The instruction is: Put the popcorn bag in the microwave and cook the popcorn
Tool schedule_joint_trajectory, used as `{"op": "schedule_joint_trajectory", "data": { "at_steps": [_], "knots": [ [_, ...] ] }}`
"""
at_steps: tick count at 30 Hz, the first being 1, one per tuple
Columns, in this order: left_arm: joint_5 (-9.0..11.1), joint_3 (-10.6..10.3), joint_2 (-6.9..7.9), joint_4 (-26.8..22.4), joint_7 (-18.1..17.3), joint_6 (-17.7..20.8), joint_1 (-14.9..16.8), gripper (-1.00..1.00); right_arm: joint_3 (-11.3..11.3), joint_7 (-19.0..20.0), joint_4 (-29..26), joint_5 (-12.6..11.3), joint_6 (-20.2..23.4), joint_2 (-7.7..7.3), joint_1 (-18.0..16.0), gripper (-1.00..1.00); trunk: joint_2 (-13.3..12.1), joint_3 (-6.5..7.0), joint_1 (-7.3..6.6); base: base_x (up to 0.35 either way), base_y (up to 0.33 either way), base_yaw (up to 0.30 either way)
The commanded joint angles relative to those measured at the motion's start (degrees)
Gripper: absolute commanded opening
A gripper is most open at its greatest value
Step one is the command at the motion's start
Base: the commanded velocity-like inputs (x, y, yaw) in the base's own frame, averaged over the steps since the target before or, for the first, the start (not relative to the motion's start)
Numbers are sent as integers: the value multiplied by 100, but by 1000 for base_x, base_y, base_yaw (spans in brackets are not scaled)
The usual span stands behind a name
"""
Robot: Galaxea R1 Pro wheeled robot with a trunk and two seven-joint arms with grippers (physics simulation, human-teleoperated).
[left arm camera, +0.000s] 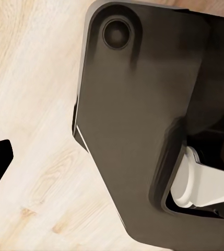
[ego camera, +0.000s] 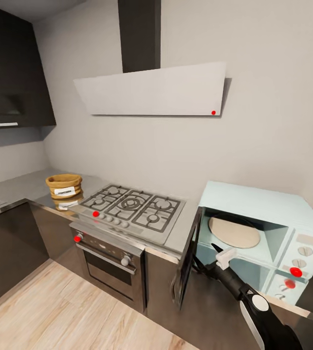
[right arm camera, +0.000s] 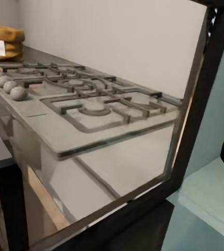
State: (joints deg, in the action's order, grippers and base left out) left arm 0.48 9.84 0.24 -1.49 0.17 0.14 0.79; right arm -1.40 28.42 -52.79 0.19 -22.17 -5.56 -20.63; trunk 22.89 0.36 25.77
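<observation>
Nearest us, our right arm (ego camera: 253,304) reaches up from the lower right, its white-tipped gripper (ego camera: 226,257) just beside the inner face of the microwave's door (ego camera: 188,257), which stands swung wide; whether the fingers are spread or closed we cannot tell, since the head view shows the white tip from one side and the right wrist view looks through the door's glass (right arm camera: 117,157) past a dark finger edge. We judge the arm sits there because it has opened the door, clearing the way for loading. The left wrist camera looks down on wooden floor (left arm camera: 33,104) and the robot's own dark body (left arm camera: 143,120), so we take that arm to hang idle at our side, its grip unreadable. Beyond the door, the microwave (ego camera: 268,209) rests on the countertop's right end, its cavity bare apart from a pale turntable (ego camera: 234,232). Further left lies the hob (ego camera: 134,206) with the oven (ego camera: 110,265) below. Farthest off, past the hob, the bag (ego camera: 64,186) stands upright on the countertop (ego camera: 25,187), untouched and well apart from the microwave; fetching it is the step we judge comes next. The hood (ego camera: 156,90) hangs above.
</observation>
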Motion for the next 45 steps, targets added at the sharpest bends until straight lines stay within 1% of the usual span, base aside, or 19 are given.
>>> {"op": "schedule_joint_trajectory", "data": {
  "at_steps": [1, 2, 4, 5, 6, 8, 10, 13, 17, 38, 41, 42, 45],
  "knots": [
    [5, 27, -3, 0, 1, 4, 0, 100, -17, 14, 5, 1, -15, 2, -2, 100, 3, -2, 2, -13, -90, 2],
    [5, 27, -2, 0, 1, 3, 0, 100, -22, -48, 5, 0, -16, 2, -2, 100, 3, -2, 2, -34, -163, 1],
    [5, 27, -1, 0, 0, 3, 4, 100, -61, -597, 5, -1, -16, 2, -2, 100, 3, -2, 2, -84, -248, 0],
    [5, 27, -1, 0, 3, 3, 2, 100, -79, -900, 5, -4, -16, 2, -2, 100, 3, -2, 2, -122, -263, 0],
    [5, 27, -2, 1, 5, 3, 1, 100, -96, -1397, 4, -15, -17, 2, -2, 100, 3, -2, 2, -154, -222, 0],
    [5, 32, 1, 1, 7, 3, 1, 100, -108, -2032, 2, -29, -33, 2, -2, 100, 3, -2, 2, -213, -172, 0],
    [5, 33, 2, 0, 8, 3, 0, 100, -117, -2277, 1, -34, -39, 5, -2, 100, 3, -2, 2, -294, -80, 0],
    [5, 35, 2, 0, 9, 3, 0, 100, -117, -2376, 3, -36, -41, 9, -2, 100, 3, -2, 2, -329, -21, 0],
    [5, 36, 3, 1, 9, 3, 2, 100, -108, -2406, 2, -36, -42, 11, -2, 100, 3, -2, 2, -336, 44, 0],
    [5, 36, 6, 1, 9, 12, 2, 100, -81, -2399, 2, -36, -42, 17, -2, 100, 3, -2, 2, -312, 164, 0],
    [5, 36, 14, 0, 9, 28, 1, 100, 88, -2394, 6, -30, -42, 19, -2, 100, 3, -2, 2, -310, 169, 0],
    [5, 40, 23, 0, 9, 48, 0, 100, 203, -2401, 11, -25, -35, 19, -2, 100, 3, -2, 2, -296, 180, 7],
    [5, 41, 28, 0, 9, 61, 0, 100, 426, -2409, 34, -13, -27, 19, -2, 100, 3, -2, 2, -287, 190, 126]
  ]
}}
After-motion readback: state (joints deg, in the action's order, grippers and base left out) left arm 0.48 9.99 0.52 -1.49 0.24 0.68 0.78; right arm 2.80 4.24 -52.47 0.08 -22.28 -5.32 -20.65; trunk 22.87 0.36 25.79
